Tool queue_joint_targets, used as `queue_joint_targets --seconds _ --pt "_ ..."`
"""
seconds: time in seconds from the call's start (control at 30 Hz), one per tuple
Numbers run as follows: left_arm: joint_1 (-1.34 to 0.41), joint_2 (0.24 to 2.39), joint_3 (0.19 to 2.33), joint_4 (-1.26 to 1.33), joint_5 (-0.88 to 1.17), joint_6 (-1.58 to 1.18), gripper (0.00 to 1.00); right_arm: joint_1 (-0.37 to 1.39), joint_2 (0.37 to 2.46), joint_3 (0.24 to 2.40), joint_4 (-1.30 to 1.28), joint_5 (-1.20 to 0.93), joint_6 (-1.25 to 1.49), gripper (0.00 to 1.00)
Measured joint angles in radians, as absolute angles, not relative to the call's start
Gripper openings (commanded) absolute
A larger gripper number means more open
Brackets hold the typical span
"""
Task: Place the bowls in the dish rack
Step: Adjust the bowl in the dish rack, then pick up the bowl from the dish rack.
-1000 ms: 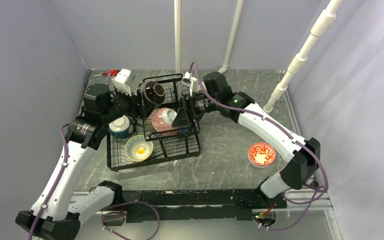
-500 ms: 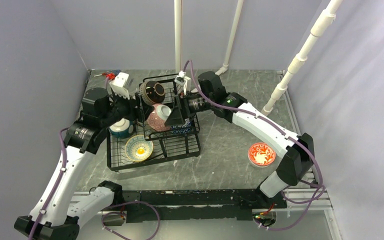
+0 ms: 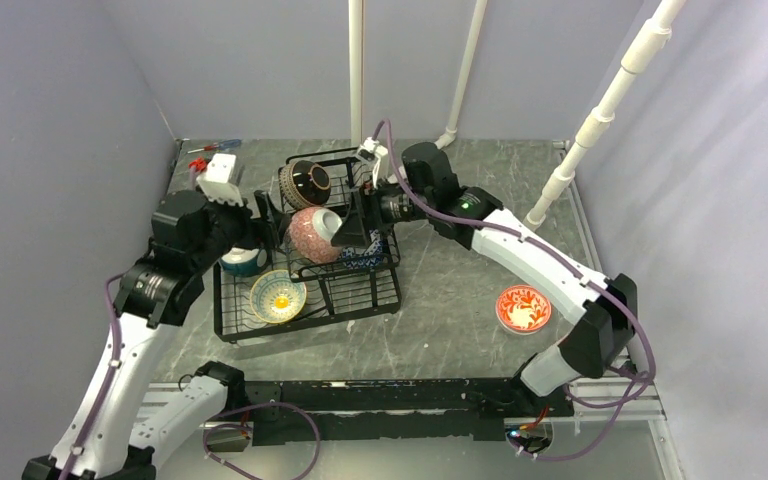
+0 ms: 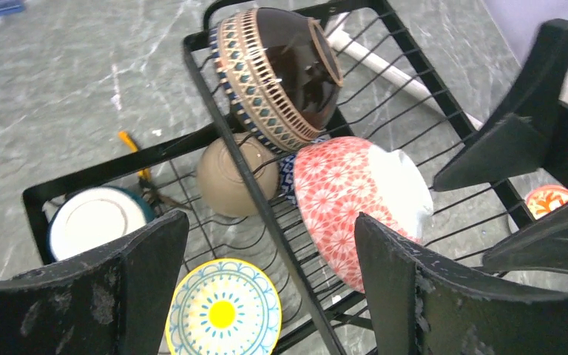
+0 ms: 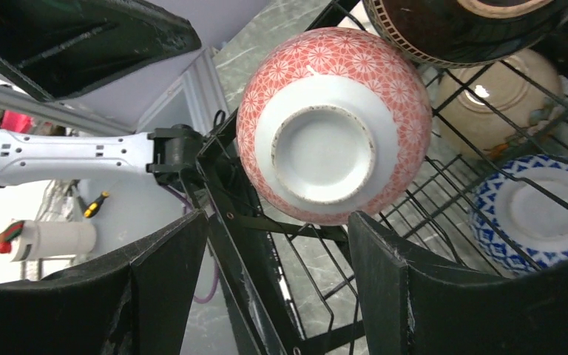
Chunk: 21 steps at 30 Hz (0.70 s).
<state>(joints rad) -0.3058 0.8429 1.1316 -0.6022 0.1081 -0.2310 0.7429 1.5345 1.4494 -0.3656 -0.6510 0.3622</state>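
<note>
Clearly, the left tool and right tool are gaping wide, holding nothing, flanking the pink-red bowl resting on its side in the dish rack.

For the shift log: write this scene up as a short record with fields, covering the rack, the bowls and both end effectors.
rack: black wire dish rack, two tiers, on the table
upper tier: brown bowl and pink bowl, both tipped on their sides
lower tray: teal bowl, yellow bowl, tan bowl, blue-white bowl
outside rack: one red bowl on the table, right of the rack
left end effector: open, left of the pink bowl, holding nothing
right end effector: open, right of the pink bowl, holding nothing
</note>
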Motion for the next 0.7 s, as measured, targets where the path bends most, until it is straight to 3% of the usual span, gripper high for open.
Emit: queue_joint_targets --seconds 0.43,0.7 --pt "-0.307 0.730 0.972 -0.938 -0.259 -0.693 0.89 0.645 1.403 1.308 -0.269 -0.612 0.377 0.76" --pt "-0.297 0.771 0.791 -0.992 -0.250 -0.907 0.83 0.583 1.388 1.268 -0.248 -0.649 0.405 0.76"
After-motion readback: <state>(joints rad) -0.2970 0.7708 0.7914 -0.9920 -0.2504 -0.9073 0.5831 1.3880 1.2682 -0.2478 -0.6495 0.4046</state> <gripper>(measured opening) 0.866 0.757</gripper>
